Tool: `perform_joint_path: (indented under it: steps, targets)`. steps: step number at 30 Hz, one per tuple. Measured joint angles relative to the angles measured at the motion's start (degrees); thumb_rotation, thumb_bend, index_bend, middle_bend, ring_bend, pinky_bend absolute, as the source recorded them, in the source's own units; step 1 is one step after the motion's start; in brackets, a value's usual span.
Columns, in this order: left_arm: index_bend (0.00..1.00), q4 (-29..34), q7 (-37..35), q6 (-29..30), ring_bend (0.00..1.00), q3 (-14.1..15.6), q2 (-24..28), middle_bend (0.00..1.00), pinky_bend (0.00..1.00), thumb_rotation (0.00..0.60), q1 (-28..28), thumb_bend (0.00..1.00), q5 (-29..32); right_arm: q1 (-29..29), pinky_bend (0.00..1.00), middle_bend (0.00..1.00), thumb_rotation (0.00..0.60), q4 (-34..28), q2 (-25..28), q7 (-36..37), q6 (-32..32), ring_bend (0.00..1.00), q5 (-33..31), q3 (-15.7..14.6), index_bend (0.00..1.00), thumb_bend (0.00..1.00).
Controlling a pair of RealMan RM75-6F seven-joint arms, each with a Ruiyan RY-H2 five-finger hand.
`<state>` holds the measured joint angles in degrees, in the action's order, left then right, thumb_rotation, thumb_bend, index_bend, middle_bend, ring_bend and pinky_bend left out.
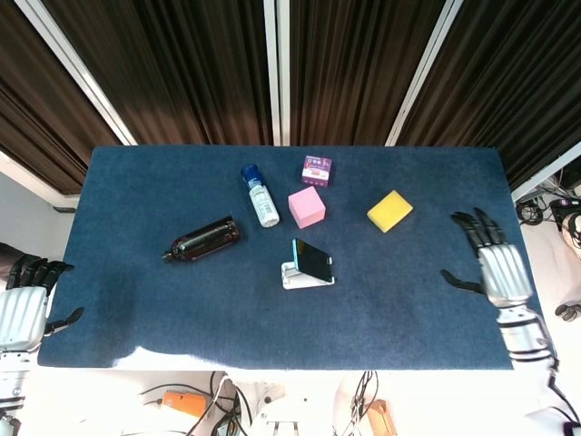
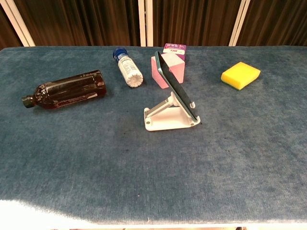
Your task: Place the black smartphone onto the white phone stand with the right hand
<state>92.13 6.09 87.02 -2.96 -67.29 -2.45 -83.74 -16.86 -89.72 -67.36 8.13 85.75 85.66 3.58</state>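
The black smartphone [image 1: 313, 258] [image 2: 175, 87] leans tilted on the white phone stand [image 1: 301, 276] [image 2: 167, 116] in the middle of the blue table. Nothing touches it. My right hand [image 1: 496, 264] is at the table's right edge in the head view, far from the stand, with fingers spread and nothing in it. My left hand [image 1: 22, 300] hangs beyond the left edge of the table, fingers apart and holding nothing. Neither hand shows in the chest view.
A dark brown bottle [image 1: 201, 239] [image 2: 64, 89] lies left of the stand. A white bottle with a blue cap [image 1: 260, 195] [image 2: 127, 66], a pink cube [image 1: 307, 207] [image 2: 162, 71] and a purple box [image 1: 317, 169] [image 2: 174, 49] sit behind it. A yellow sponge [image 1: 389, 211] [image 2: 240, 75] lies at the right.
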Motion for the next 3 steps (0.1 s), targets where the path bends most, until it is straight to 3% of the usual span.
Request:
perform_joint_path:
  steps: [3]
  targets:
    - [0.27, -0.3, -0.2, 0.3, 0.14, 0.1, -0.2, 0.24, 0.00, 0.600, 0.1, 0.08, -0.3, 5.2, 0.17, 0.19, 0.600, -3.3, 4.5, -0.9, 4.3, 0.05, -1.0, -1.2, 0.16, 0.32]
